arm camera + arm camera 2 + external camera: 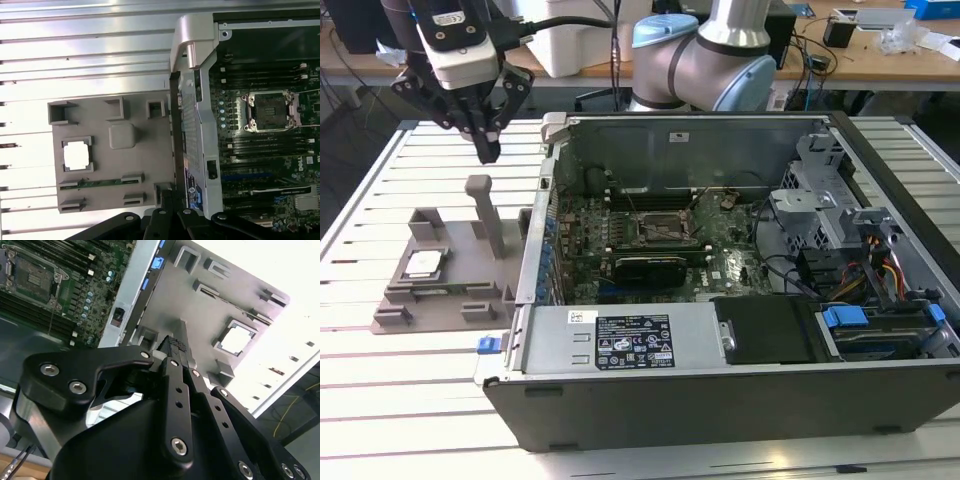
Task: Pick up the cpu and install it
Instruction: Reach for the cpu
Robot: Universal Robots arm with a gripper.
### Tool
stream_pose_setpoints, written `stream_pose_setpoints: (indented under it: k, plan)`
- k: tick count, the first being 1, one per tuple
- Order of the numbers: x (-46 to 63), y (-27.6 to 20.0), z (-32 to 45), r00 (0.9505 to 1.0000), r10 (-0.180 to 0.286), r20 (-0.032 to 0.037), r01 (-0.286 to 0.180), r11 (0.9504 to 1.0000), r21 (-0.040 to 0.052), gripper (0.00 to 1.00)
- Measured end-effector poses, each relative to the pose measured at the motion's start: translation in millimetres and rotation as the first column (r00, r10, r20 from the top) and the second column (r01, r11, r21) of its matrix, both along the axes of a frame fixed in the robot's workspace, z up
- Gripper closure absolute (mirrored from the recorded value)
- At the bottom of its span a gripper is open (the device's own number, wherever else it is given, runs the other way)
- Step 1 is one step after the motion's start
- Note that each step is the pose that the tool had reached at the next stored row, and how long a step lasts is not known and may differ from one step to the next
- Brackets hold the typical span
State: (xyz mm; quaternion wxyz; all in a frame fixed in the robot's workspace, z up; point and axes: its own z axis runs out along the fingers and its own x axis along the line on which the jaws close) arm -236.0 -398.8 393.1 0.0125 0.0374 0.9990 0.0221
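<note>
Silver cpu [423, 263] in grey tray [468, 268] recess, pincer [488, 152] clear above

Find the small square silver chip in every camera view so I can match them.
Exterior view: small square silver chip at the exterior view's left, in the grey plastic holder tray.
First wrist view: chip in the tray's square recess.
Second wrist view: chip, same recess.
Shared landmark: the tray.

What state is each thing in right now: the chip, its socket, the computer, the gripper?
cpu, lying flat in a recess of the tray, not held.
Socket, empty.
Computer case, side open.
Gripper, shut, empty, above the tray.
</note>
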Motion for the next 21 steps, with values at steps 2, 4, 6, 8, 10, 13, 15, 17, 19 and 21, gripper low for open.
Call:
stream_pose_setpoints:
  k: [2, 4, 6, 8, 10, 13, 15, 17, 19, 21]
  plan:
    - [-3.7, 0.0, 0.0, 1.0, 0.0, 0.0, 0.0, 1.0, 0.0, 0.89]
    - [-8.3, 0.0, 0.0, 1.0, 0.0, 0.0, 0.0, 1.0, 0.0, 0.89]
    - [-11.5, 0.0, 0.0, 1.0, 0.0, -0.0001, 0.0, 1.0, 0.0, 0.89]
    - [-14.2, 0.0, 0.0, 1.0, 0.0, -0.0001, 0.0, 1.0, 0.0, 0.89]
    - [-16.9, 0.0, 0.0, 1.0, 0.0, -0.0001, 0.0, 1.0, 0.0, 0.89]
    - [-20.9, 0.0, 0.0, 1.0, 0.0, -0.0001, 0.0, 1.0, 0.0, 0.89]
    - [-22.9, 0.0, 0.0, 1.0, 0.0, 0.0, 0.0, 1.0, 0.0, 0.89]
    - [-24.7, 0.0, 0.0, 1.0, 0.0, -0.0001, 0.0, 1.0, -0.0001, 0.89]
    - [-26.1, 0.0, 0.0, 1.0, 0.0, 0.0, 0.0, 1.0, -0.0001, 0.89]
    - [-27.9, 0.0, 0.0, 1.0, 0.0, -0.0001, 0.0, 1.0, 0.0, 0.89]
